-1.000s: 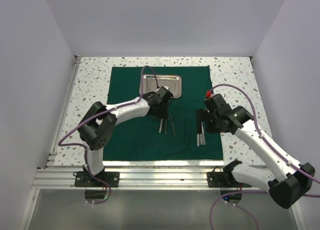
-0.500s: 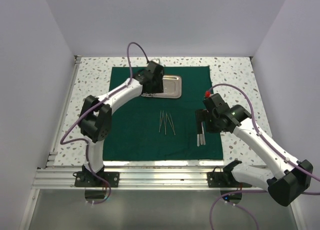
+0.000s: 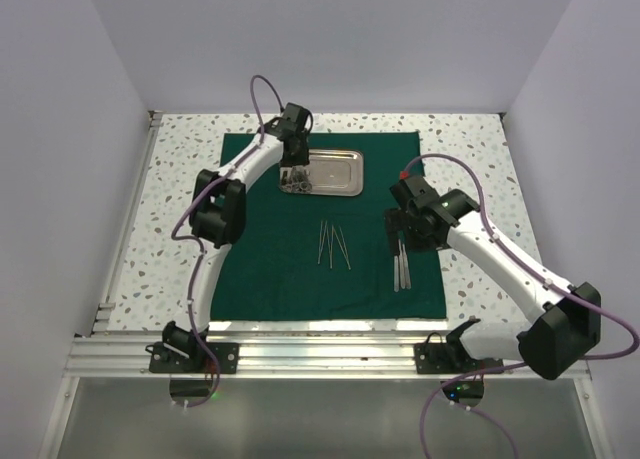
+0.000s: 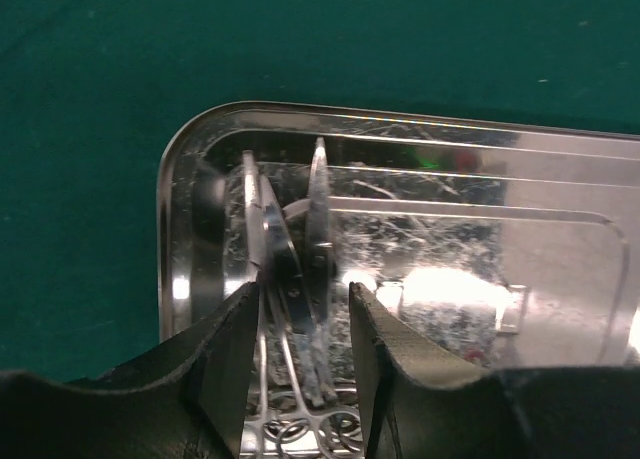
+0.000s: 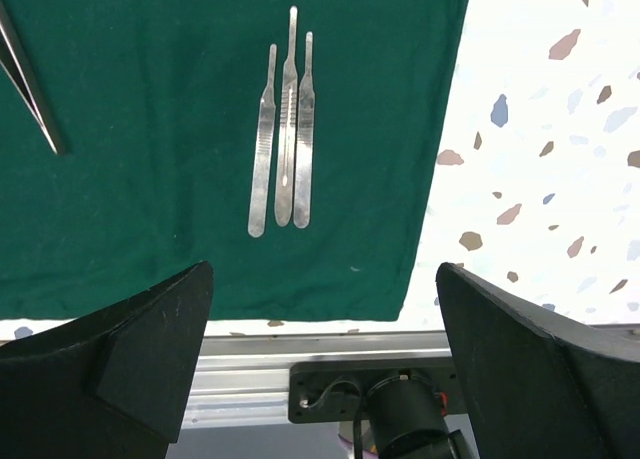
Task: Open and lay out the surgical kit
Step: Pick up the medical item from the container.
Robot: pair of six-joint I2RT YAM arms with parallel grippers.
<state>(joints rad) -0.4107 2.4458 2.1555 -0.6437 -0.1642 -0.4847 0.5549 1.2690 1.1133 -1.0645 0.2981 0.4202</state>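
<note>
tray (image 4: 560, 179) cut off right, forceps (image 5: 30, 79) cropped

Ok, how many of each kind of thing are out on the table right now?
Green cloth: 1
Steel tray: 1
Flat silver handles: 3
Pointed instruments mid-cloth: about 3, too fine to be sure
Ring-handled instruments in the tray: overlapping, count unclear
Total: 5 sure, plus those two groups.
</note>
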